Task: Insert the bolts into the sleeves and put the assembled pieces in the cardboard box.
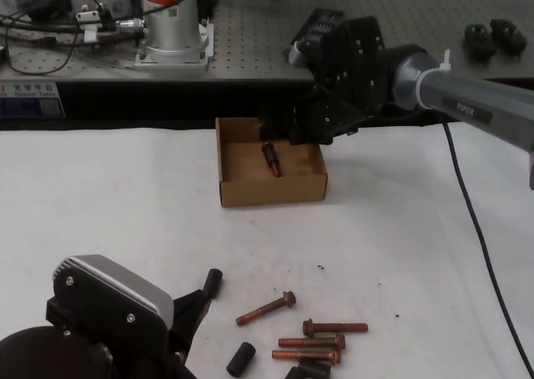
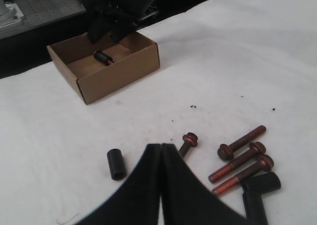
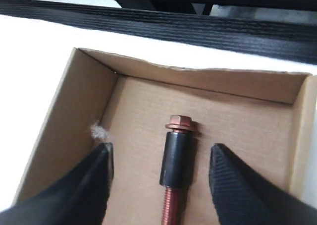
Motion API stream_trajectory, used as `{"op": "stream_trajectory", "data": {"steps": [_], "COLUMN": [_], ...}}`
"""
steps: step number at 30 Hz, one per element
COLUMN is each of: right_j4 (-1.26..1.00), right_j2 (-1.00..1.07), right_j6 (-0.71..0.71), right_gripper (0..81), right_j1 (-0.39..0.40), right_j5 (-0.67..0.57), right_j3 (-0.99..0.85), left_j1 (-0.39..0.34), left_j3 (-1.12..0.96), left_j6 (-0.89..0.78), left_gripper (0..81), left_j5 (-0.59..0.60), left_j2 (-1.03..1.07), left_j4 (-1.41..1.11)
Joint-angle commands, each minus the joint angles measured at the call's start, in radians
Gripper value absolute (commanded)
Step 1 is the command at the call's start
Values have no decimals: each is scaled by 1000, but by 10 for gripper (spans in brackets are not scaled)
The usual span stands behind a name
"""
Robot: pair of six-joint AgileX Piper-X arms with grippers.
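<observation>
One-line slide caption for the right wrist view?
Open right gripper straddling the assembled bolt-in-sleeve lying on the floor of the cardboard box.

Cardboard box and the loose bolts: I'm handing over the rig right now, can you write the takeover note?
Right gripper: open, above the cardboard box, with a finger on either side of the assembled piece, not gripping it.
Left gripper: shut, empty, well up over the white cloth beside the loose parts.
Done: one bolt in its sleeve lies on the box floor.
Left: four loose bolts and several loose sleeves on the cloth, none joined yet. Each bolt still needs inserting and boxing.
</observation>
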Motion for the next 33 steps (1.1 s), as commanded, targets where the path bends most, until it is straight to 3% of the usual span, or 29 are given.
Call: {"op": "stream_trajectory", "data": {"steps": [1, 5, 10, 17, 23, 28, 33], "right_j4": [-1, -1, 70, 331, 584, 692, 679], "right_j2": [-21, -67, -166, -350, -501, -629, -835], "right_j6": [7, 40, 12, -237, -335, -427, -444], "right_gripper": [408, 408, 392, 298, 195, 28, 53], "right_j1": [-1, 7, 39, 64, 74, 96, 142], "right_j5": [-38, -111, -116, -49, -26, -15, -15], "right_j3": [-18, -50, -54, -54, -37, 58, 262], "left_j1": [3, 3, 3, 3, 3, 3, 3], "left_j3": [-10, -10, -10, -10, -10, -13, -51], "left_j6": [6, 6, 14, 14, 14, 20, 21], "left_gripper": [3, 3, 3, 3, 3, 3, 3], "left_j5": [-12, -25, -36, -36, -2, 35, 82], "left_j2": [-9, -9, -9, -9, -9, -9, -9], "left_j4": [-3, -3, -3, -3, 1, 35, 138]}}
